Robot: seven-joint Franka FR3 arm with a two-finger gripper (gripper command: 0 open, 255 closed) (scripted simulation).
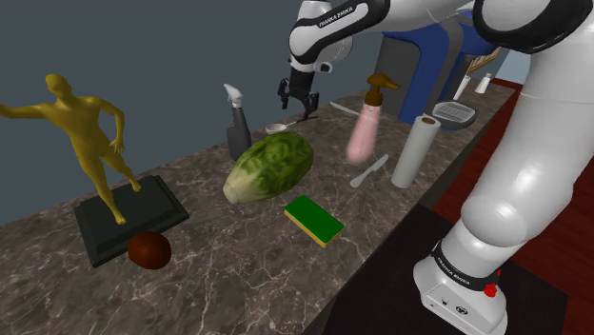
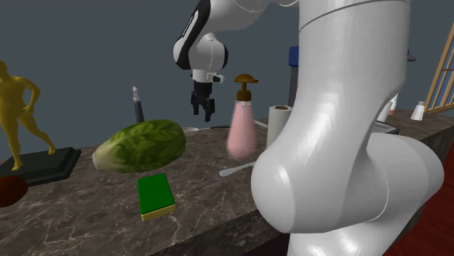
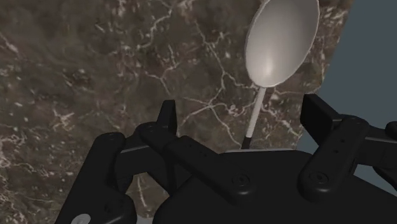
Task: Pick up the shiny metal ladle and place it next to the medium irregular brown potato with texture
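The black gripper [image 3: 242, 108] is seen with its fingers [image 3: 167, 121] spread wide and nothing clasped. The thin handle of the ladle [image 3: 281, 41] runs between them, nearer one finger, and is touched by neither. The ladle's pale bowl is turned hollow side towards the wrist camera. In the shoulder view the gripper [image 1: 298, 107] is held just above the marble counter [image 1: 238, 276], over the ladle [image 1: 277, 127]. The ladle lies flat near the counter's far edge, between a grey spray bottle [image 1: 236, 122] and a pink pump bottle [image 1: 364, 133]. Both bottles stand upright, and the pump bottle is see-through, with pink liquid inside. The brown potato [image 1: 149, 249] is found well apart from the ladle, towards the shoulder view's left, just in front of the dark base of a gold statue [image 1: 88, 133]. Between potato and ladle a head of lettuce [image 1: 269, 165] is laid, with a green sponge [image 1: 314, 219] near it. A white paper roll [image 1: 414, 150] stands beside the pink bottle.
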